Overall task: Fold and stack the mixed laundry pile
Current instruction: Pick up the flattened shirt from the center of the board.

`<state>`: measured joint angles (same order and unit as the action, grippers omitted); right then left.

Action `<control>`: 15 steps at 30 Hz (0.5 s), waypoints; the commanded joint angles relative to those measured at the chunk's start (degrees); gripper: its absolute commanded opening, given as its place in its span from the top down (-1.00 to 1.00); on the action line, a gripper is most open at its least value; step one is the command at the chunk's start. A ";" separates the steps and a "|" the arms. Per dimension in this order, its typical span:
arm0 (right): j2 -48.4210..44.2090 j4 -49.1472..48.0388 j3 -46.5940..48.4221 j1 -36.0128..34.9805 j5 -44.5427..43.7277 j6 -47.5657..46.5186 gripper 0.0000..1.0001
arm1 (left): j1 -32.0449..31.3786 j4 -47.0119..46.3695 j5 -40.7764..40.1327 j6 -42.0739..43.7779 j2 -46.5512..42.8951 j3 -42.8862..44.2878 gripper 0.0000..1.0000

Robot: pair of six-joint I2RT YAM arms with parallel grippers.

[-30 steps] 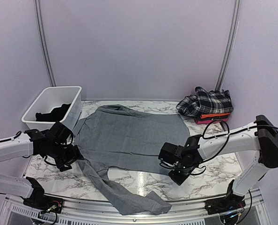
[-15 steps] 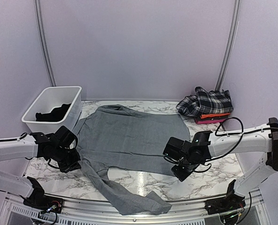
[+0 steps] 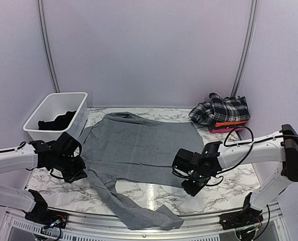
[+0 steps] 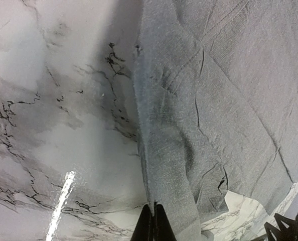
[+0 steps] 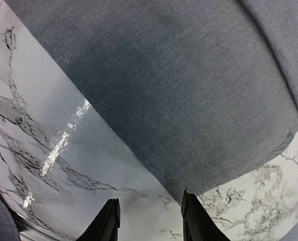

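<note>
A grey shirt lies spread flat on the marble table, one sleeve trailing toward the near edge [image 3: 139, 213]. My left gripper [image 3: 80, 172] is at its left edge. In the left wrist view the left gripper [image 4: 153, 217] is shut on a raised ridge of the grey shirt [image 4: 214, 100]. My right gripper [image 3: 187, 185] sits at the cloth's near right corner. Seen from the right wrist, the right gripper [image 5: 150, 217] is open, with bare marble between its fingers and the corner of the shirt [image 5: 189, 75] just ahead of the right fingertip.
A white bin stands at the back left with black cloth [image 3: 56, 122] inside. At the back right a black-and-white plaid piece [image 3: 221, 109] tops a stack over orange and red-pink pieces [image 3: 224, 128]. The table's near rail runs below the shirt sleeve.
My left gripper has closed on the shirt's left edge. My right gripper has opened and let go of the near right corner, shifting slightly.
</note>
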<state>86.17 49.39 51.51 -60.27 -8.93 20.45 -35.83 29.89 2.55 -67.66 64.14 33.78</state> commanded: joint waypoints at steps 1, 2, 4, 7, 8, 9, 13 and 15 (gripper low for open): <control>3.90 -1.75 1.23 1.47 2.28 -2.26 0.23 | 1.27 1.83 -0.41 0.88 0.37 2.12 1.00; 4.52 -2.03 1.02 1.92 2.31 -2.52 0.23 | 1.51 2.28 -0.43 1.09 0.39 2.27 1.00; 5.08 -2.89 0.22 3.05 2.72 -2.88 0.23 | 1.87 2.56 -0.59 1.54 0.37 2.58 1.00; 5.29 -4.32 -0.75 4.71 3.73 -3.45 0.23 | 2.25 2.72 -0.40 1.82 0.55 2.70 1.00; 5.24 -4.76 -1.01 5.39 4.39 -3.68 0.23 | 2.32 2.64 -0.31 1.86 0.67 2.76 1.00; 5.30 -5.23 -1.17 5.95 4.96 -4.00 0.24 | 2.39 2.69 -0.27 1.85 0.83 2.85 1.00; 6.56 -6.58 -2.26 7.23 8.01 -5.32 0.30 | 2.82 2.67 -0.04 2.31 1.67 3.53 1.00; 7.73 -6.69 -2.57 7.28 9.80 -5.77 0.37 | 3.03 2.64 0.03 2.59 2.22 4.05 1.00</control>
<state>91.26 45.45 50.76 -53.65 -3.22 16.27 -33.43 30.63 2.57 -66.37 65.23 35.44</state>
